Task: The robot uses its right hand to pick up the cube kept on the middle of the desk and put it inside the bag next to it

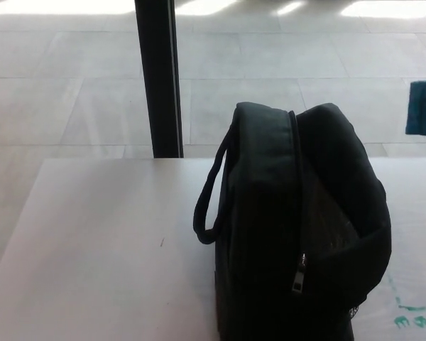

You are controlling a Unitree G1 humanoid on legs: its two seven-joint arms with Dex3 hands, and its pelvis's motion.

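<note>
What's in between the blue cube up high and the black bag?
Nothing. In the head view, the blue cube hangs at the right edge above the desk, and only floor shows behind the gap to the black bag.

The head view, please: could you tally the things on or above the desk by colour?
Black: 1, the bag
Blue: 1, the cube, raised at the right edge
White: 1, the desk itself
Total: 3
</note>
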